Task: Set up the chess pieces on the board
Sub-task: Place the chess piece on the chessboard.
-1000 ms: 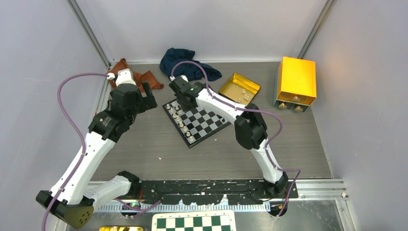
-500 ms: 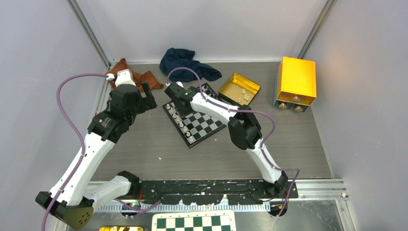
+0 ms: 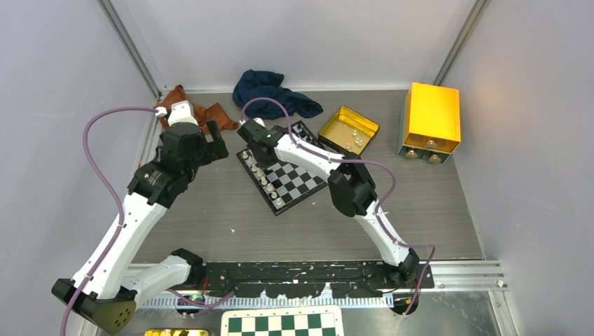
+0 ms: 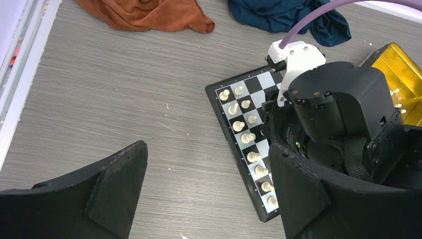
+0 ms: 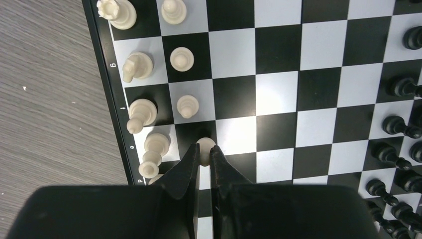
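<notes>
Right gripper has its jaws pinching a cream pawn over the board near its 11 o'clock corner, left gripper at 9 o'clock has jaws spread, and next comes seating the pawn squarely, I reckon, then letting go.

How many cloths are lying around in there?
2. A rust-brown cloth lies crumpled in the far left corner. A dark blue cloth is bunched near the back wall, just beyond the chessboard. A robot arm covers part of the brown one; no other cloth shows.
</notes>
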You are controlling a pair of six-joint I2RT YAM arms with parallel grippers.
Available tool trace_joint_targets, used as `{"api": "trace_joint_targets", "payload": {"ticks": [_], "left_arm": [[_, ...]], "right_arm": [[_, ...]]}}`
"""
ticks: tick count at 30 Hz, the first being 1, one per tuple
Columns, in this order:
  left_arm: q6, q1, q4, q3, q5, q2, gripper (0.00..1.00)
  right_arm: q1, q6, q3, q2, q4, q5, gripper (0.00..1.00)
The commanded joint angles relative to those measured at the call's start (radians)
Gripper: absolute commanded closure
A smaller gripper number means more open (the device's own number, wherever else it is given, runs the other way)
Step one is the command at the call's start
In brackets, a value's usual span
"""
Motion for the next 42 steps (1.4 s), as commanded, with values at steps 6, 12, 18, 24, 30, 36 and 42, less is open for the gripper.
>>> {"api": "trace_joint_targets", "payload": {"ticks": [6,12,18,24,30,36,42], "left_arm": [[0.027,-0.003,0.038,-0.003,-0.005,-0.024,0.08],[0.027,-0.003,0.038,-0.009,-0.005,-0.031,0.08],[0.021,-0.003,0.039,-0.013,-0.005,-0.035,0.08],[0.017,-0.003,0.037,-0.018,-0.004,-0.041,0.09],[0.016,-0.003,0.037,-0.02,-0.001,-0.041,0.08],[0.018,-0.003,0.039,-0.022,-0.001,-0.041,0.09],[0.02,-0.003,0.042,-0.026,0.0,-0.043,0.08]], "right_arm": [[0.018,-0.008,0.07,0.02,-0.002,0.0,0.99],[0.022,-0.011,0.086,0.031,-0.01,-0.001,1.0],[0.024,-0.011,0.088,0.035,-0.012,-0.002,0.99],[0.026,-0.012,0.083,0.038,-0.012,-0.004,1.0],[0.027,-0.007,0.074,0.041,-0.009,-0.008,0.99],[0.027,-0.004,0.064,0.041,-0.004,-0.009,0.99],[0.028,-0.003,0.059,0.041,-0.005,-0.005,0.93]]}}
